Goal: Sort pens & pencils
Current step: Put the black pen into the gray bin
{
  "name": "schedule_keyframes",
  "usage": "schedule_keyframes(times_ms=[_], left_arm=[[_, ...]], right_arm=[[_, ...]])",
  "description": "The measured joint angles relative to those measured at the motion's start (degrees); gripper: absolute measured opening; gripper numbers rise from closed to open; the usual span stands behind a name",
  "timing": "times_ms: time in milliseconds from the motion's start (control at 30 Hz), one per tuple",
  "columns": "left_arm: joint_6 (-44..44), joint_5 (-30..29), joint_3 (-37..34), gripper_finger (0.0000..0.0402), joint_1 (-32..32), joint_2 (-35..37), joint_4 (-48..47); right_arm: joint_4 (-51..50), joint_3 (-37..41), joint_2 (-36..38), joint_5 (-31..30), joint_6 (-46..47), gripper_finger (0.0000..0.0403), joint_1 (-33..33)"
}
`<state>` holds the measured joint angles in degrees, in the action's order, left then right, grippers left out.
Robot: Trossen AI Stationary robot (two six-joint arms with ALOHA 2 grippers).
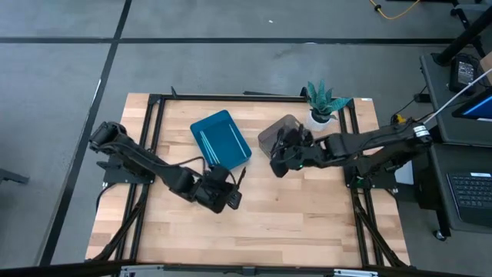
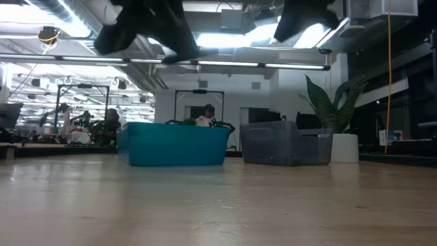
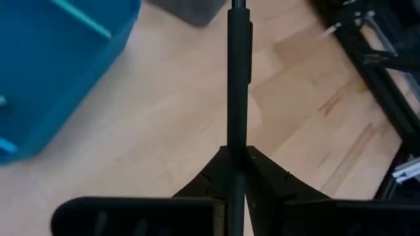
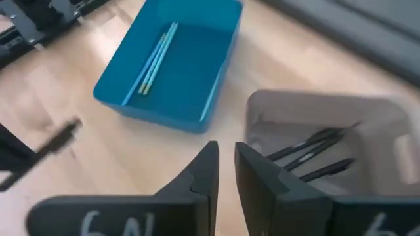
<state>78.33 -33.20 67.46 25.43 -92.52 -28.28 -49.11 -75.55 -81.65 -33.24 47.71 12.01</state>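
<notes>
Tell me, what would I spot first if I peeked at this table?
The bright blue bin near the table's middle, with light blue sticks lying inside. Beside it sits a grey bin holding black sticks, next to a potted plant. In front of the blue bin, the left pincer grips one more black stick, while the right pincer hovers over the grey bin.

Robotics laboratory: wooden desk [image 1: 292,215] in a black frame on grey concrete floor [image 1: 61,77], further workstations [image 2: 75,123] under exposed ceiling ducting [image 2: 41,14].
</notes>
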Motion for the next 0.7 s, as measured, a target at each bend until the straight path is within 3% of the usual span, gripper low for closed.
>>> schedule_keyframes(times_ms=[133, 400, 700], left_arm=[[-4.38, -1.97, 0.00, 0.0025, 0.16, 3.28, -0.22], [-9.55, -3.35, 0.05, 0.0025, 0.09, 7.69, -2.16], [-11.47, -4.04, 0.07, 0.0025, 0.09, 10.16, -4.81]], right_arm=[[11.08, 7.52, 0.03, 3.75, 1.99, 0.0052, -0.04], [46.69, 18.79, 0.08, 8.85, 1.56, 0.0052, -0.02], [69.88, 27.62, 0.09, 11.06, 4.23, 0.0052, -0.07]])
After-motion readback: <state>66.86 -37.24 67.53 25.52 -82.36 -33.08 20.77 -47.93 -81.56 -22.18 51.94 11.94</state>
